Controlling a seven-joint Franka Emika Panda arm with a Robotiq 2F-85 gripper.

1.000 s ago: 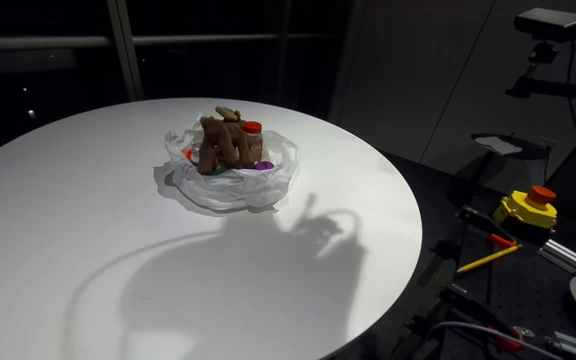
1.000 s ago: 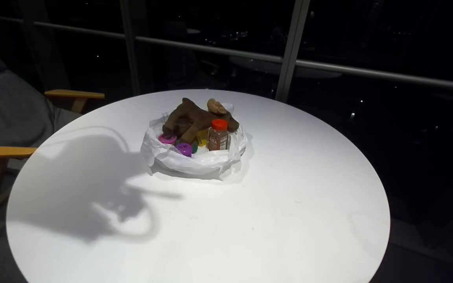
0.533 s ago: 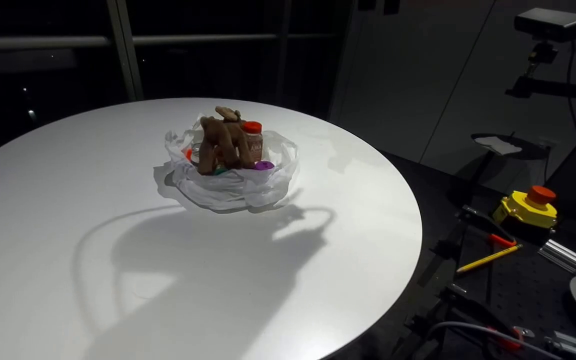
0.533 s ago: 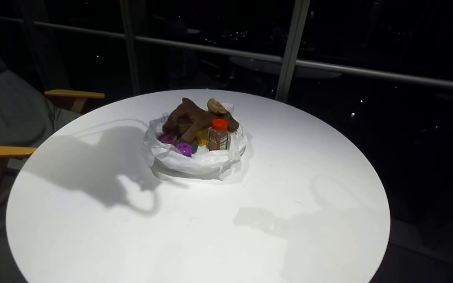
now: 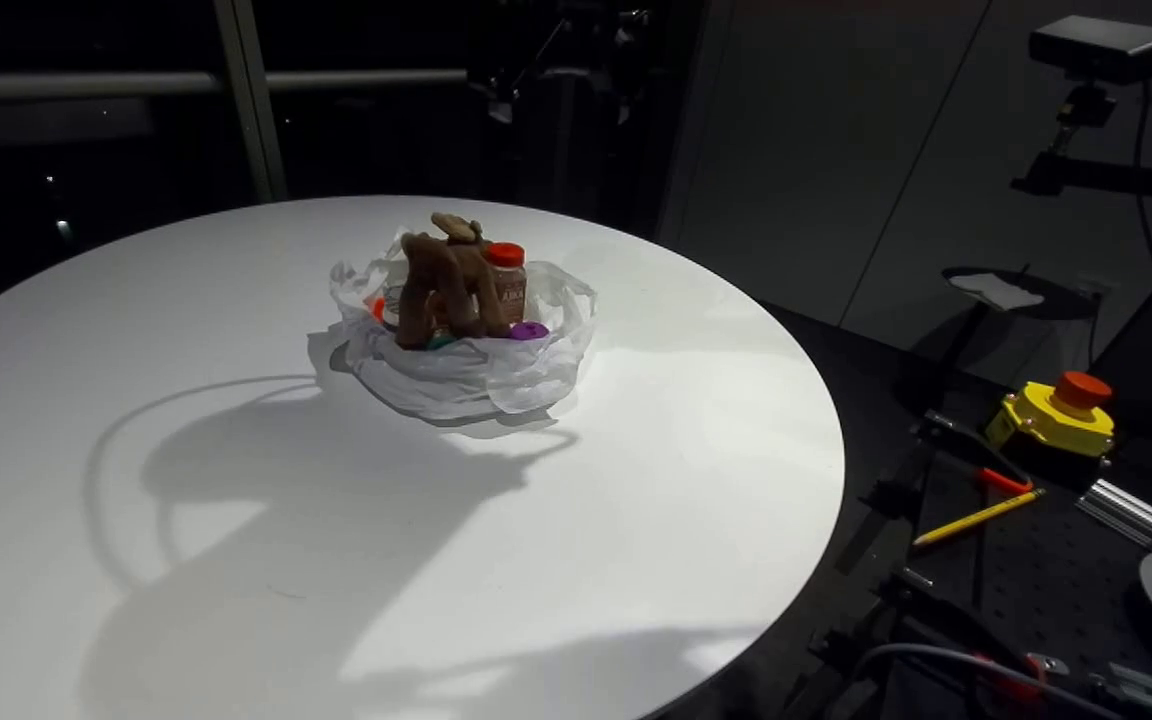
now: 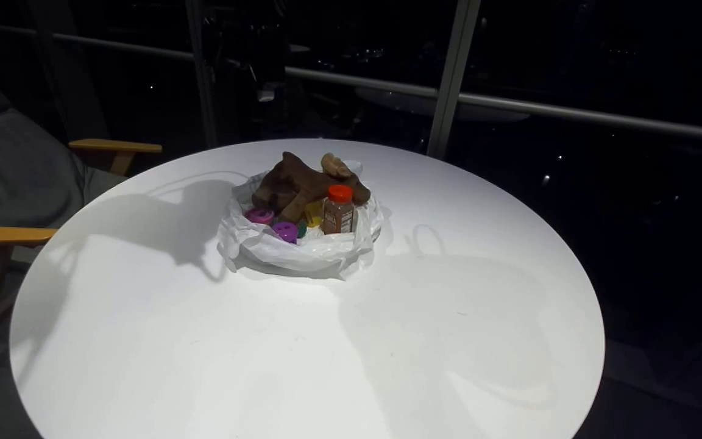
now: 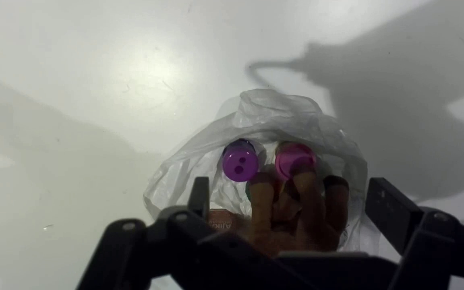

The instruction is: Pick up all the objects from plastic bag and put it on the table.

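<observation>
In both exterior views the wrinkled white plastic bag (image 6: pixel 302 257) sits spread on the round white table (image 6: pixel 448 366). A brown plush figure (image 6: pixel 308 183) rises out of it beside a red-capped bottle (image 6: pixel 339 214). Lower in the bag are a purple can (image 6: pixel 286 231), a pink-rimmed cup (image 6: pixel 259 215), a yellow cup (image 6: pixel 313 214) and a green piece (image 6: pixel 301 230). A small orange-red item (image 5: pixel 377 308) shows at the bag's side. My gripper (image 7: pixel 296 197) hangs above the bag, jaws wide apart and empty; the plush lies below, between the fingers in the wrist view. The plush's upper body is hidden there.
A dark bench (image 5: pixel 996 570) beside the table bears a yellow box with a red button (image 5: pixel 1054 415) and a pencil (image 5: pixel 979 517). A grey chair with a wooden armrest (image 6: pixel 7 235) stands against the table's side. Arm shadows fall over the tabletop.
My gripper has come down into the top of both exterior views, and its shadow has shifted across the table toward the bag's side. The bag and its contents have stayed put.
</observation>
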